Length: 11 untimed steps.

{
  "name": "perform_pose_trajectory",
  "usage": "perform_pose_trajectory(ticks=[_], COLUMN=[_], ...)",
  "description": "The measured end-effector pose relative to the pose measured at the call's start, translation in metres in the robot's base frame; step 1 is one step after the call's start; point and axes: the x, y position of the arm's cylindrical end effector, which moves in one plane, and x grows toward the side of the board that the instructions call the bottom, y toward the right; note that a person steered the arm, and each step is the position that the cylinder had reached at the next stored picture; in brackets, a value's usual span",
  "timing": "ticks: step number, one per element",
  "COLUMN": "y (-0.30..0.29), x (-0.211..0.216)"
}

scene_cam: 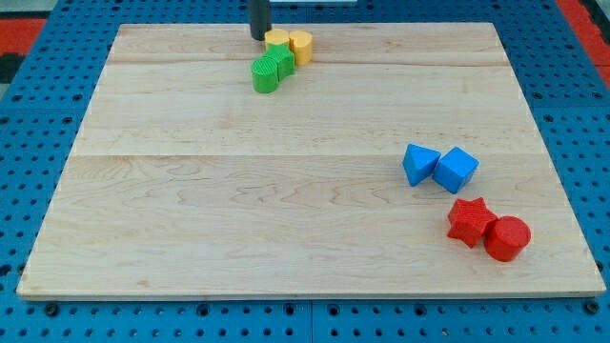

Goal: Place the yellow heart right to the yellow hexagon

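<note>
My tip (258,36) has no jaws to open or close; it touches the left edge of the yellow hexagon (277,39). The yellow heart (301,45) sits just beyond, on its right. Two green blocks (271,70) crowd just below me. Blue (439,167) and red blocks (488,229) lie well apart, lower right.

The wooden board (286,191) carries yellow (291,43), green (270,70), blue (439,167) and red blocks (488,229).

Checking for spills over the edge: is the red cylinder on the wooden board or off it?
On. The red cylinder rests wholly on the wooden board, near its right edge, touching the red star; bare wood shows around it.
</note>
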Motion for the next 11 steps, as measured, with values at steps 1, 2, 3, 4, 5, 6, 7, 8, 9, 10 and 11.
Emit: perform_pose_trajectory(ticks=[1, 2, 3, 4, 5, 6, 7, 8, 9, 10, 11], y=[0.017, -0.018, -0.044, 0.017, 0.079, 0.122, 0.152, 0.159, 0.180, 0.168, 0.105], x=[0.002, -0.004, 0.014, 0.020, 0.020, 0.019, 0.022, 0.029, 0.046, 0.011, -0.005])
